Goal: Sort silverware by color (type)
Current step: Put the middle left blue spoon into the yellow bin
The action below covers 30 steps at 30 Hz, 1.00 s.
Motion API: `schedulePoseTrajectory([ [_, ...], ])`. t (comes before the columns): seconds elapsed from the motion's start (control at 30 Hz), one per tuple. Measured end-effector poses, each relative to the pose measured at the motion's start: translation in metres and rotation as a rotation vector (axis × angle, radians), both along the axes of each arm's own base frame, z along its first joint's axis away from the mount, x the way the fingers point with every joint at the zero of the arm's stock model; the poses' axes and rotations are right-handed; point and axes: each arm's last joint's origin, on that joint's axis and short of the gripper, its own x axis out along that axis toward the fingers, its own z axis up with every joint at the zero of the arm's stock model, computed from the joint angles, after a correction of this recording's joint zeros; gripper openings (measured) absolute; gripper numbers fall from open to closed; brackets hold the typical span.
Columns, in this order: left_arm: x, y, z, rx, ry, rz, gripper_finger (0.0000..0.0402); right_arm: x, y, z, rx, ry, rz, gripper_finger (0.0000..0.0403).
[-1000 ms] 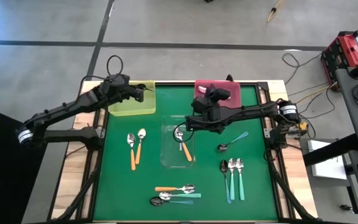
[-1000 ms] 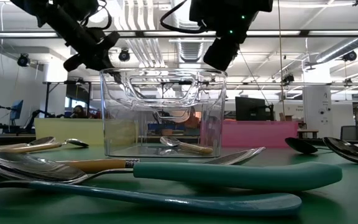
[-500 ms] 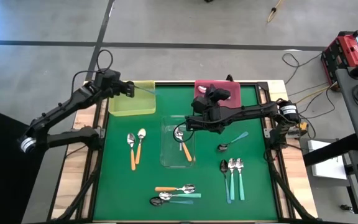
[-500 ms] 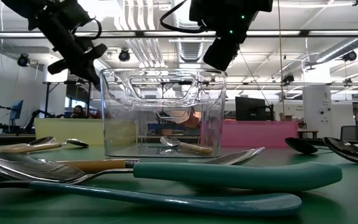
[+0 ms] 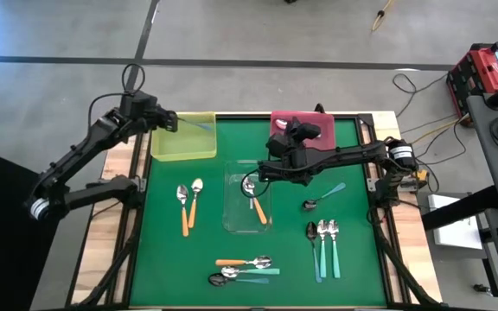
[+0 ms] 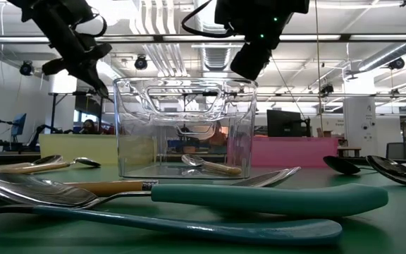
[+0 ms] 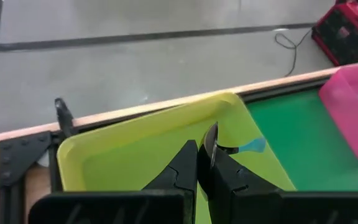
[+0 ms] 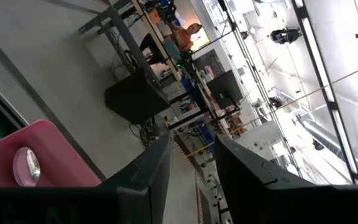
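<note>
My left gripper (image 5: 173,123) hangs over the far left corner of the yellow tray (image 5: 184,149), shut on a teal-handled spoon (image 5: 199,127). My right gripper (image 5: 294,130) stands open and level above the near edge of the pink tray (image 5: 328,128), with nothing between its fingers. One orange-handled spoon (image 5: 254,199) lies in the clear tray (image 5: 232,218). Other spoons lie flat on the green mat: an orange-handled pair (image 5: 188,206), a single teal one (image 5: 322,197), three teal ones (image 5: 325,246), and a mixed group (image 5: 245,268) near the front edge. My left gripper pinches the spoon at its bowl end (image 7: 211,138) between its two shut fingers. The fingers slant down from the table's left. The teal handle (image 7: 252,146) sticks out past the fingertips toward the right, and the spoon hangs clear above the yellow tray (image 7: 135,143).
A spoon bowl (image 8: 27,165) lies in the pink tray. The clear tray (image 6: 129,127) stands mid-table below the right arm. Bare green mat lies at the near left (image 5: 167,268). The table's wooden edge and corner bracket (image 7: 23,155) sit just beyond the yellow tray.
My left gripper has swung toward the table's left edge, from over the yellow tray's middle to its far left corner. It stays shut and carries the teal-handled spoon with it. My right arm has kept still.
</note>
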Motion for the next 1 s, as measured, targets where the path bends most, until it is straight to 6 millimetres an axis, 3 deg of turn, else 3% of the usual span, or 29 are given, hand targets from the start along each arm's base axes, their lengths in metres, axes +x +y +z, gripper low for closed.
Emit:
schedulePoseTrajectory([
  [0.5,0.003,0.007,-0.015,-0.092,0.067,0.050,0.0000,0.000,0.000,-0.002,0.072,-0.118,0.004,0.0118],
  [0.7,0.004,0.009,-0.032,-0.124,0.071,0.070,0.0000,-0.002,0.000,-0.002,0.074,-0.133,0.000,0.0118],
  [0.83,0.005,0.009,-0.035,-0.103,0.013,0.072,0.0000,-0.014,0.001,0.003,0.073,-0.137,-0.016,0.0118],
  [1.0,0.008,0.007,-0.038,-0.146,-0.056,-0.019,0.0000,-0.043,0.001,0.011,0.023,-0.188,-0.043,0.0109],
])
